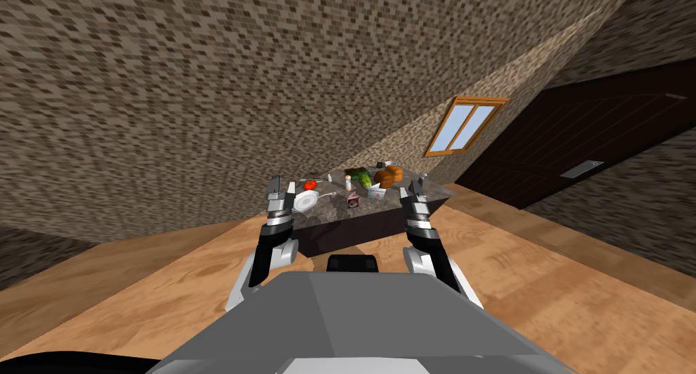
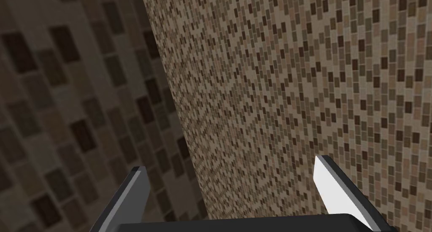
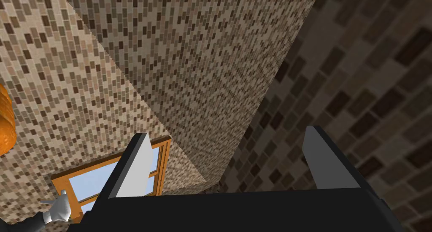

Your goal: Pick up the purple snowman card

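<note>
— Dark speckled table point(image 1: 329, 212) stands in front of me, near a wall of small brown tiles. Where on it is the card?

— The purple card point(image 1: 353, 200) stands upright on the table top, close to the front edge and about in the middle. Its drawing is too small to make out.

— What is next to it?

— On my left side of it there is a white plate point(image 1: 306, 200), and a red tomato point(image 1: 310, 184) is behind the plate. On my right side, near the card, stands a small white box point(image 1: 376, 194). Further back I see a small pale bottle point(image 1: 349, 182), a green vegetable point(image 1: 365, 179) and two orange pumpkins point(image 1: 389, 176).

— And the grippers?

— The left gripper point(image 1: 275, 181) hangs at the left front part of the table, near the plate and apart from the card. Its fingers point(image 2: 337, 191) are spread wide and hold nothing. The right gripper point(image 1: 412, 188) hangs at the right front part, past the white box. Its fingers point(image 3: 329, 162) are also spread wide, with nothing between them. The card is between the two grippers, and neither one touches it.

— What is around the table?

— A wooden floor point(image 1: 544, 254), a window with an orange frame point(image 1: 465, 125) on the wall behind, and a dark door point(image 1: 598, 139) further to the right.
</note>
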Controlling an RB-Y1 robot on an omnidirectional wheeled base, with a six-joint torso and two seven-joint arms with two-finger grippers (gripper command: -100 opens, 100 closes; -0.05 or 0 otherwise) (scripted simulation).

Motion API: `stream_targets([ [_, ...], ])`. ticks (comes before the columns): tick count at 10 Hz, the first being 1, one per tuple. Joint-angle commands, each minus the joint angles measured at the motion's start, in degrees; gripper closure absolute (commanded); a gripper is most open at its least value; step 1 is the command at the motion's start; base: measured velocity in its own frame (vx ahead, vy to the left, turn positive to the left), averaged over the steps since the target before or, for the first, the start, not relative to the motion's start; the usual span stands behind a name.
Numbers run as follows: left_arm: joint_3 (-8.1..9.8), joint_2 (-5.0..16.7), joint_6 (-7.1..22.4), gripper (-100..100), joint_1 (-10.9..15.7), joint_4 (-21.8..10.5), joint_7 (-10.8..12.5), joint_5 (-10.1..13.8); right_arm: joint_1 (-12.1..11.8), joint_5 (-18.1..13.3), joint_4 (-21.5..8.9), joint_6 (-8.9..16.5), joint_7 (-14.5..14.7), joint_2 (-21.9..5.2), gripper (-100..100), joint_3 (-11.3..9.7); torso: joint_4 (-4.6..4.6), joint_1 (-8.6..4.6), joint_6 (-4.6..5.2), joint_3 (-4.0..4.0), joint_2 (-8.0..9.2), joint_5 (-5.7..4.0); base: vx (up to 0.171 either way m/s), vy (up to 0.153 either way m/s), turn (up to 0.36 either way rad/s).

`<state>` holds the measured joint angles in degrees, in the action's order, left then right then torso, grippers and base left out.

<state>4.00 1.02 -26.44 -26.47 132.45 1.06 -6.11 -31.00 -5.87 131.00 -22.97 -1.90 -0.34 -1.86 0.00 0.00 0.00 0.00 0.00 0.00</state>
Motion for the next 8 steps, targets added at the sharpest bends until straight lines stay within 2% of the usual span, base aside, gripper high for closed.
stream_targets([
  [1, 0.0, 0.0, 0.0, 0, 0.0, 0.0, 0.0, 0.0, 2.2, 2.9, -0.8, -1.1, 0.2, -2.6, -100, 1.1, 0.0, 0.0, 0.0, 0.0, 0.0, 0.0, -0.036, -0.023, 0.053],
  [3, 0.0, 0.0, 0.0, 0, 0.0, 0.0, 0.0, 0.0, 5.4, 6.4, -2.1, -2.8, 0.5, -4.9, -100, 2.6, 0.04, -0.21, -0.01, 0.11, 0.19, -0.04, -0.077, -0.063, 0.078],
  [4, 0.0, 0.0, 0.0, 0, 0.0, 0.0, 0.0, 0.0, 5.5, 7.4, -2.1, -2.8, 0.5, -4.9, -100, 2.6, 0.06, -0.28, -0.01, 0.16, 0.29, -0.06, -0.067, -0.056, 0.025],
  [5, 0.0, 0.0, 0.0, 0, 0.0, 0.0, 0.0, 0.0, 7.6, 9.4, -2.9, -3.9, 0.7, -6.0, -100, 3.6, 0.06, -0.24, 0.0, 0.15, 0.25, -0.06, -0.058, -0.052, 0.048],
  [6, 0.0, 0.0, 0.0, 0, 0.0, 0.0, 0.0, 0.0, 7.6, 10.2, -2.9, -3.9, 0.7, -6.0, -100, 3.6, 0.05, -0.23, -0.01, 0.13, 0.22, -0.05, -0.043, -0.036, 0.032],
  [7, 0.0, 0.0, 0.0, 0, 0.0, 0.0, 0.0, 0.0, 10.0, 12.4, -3.9, -5.2, 0.9, -7.0, -100, 4.7, 0.04, -0.17, 0.01, 0.11, 0.17, -0.04, -0.055, -0.03, 0.068],
  [8, 0.0, 0.0, 0.0, 0, 0.0, 0.0, 0.0, 0.0, 10.0, 13.5, -3.9, -5.2, 0.9, -7.0, -100, 4.7, 0.04, -0.14, -0.01, 0.11, 0.18, -0.03, -0.053, -0.029, 0.03],
])
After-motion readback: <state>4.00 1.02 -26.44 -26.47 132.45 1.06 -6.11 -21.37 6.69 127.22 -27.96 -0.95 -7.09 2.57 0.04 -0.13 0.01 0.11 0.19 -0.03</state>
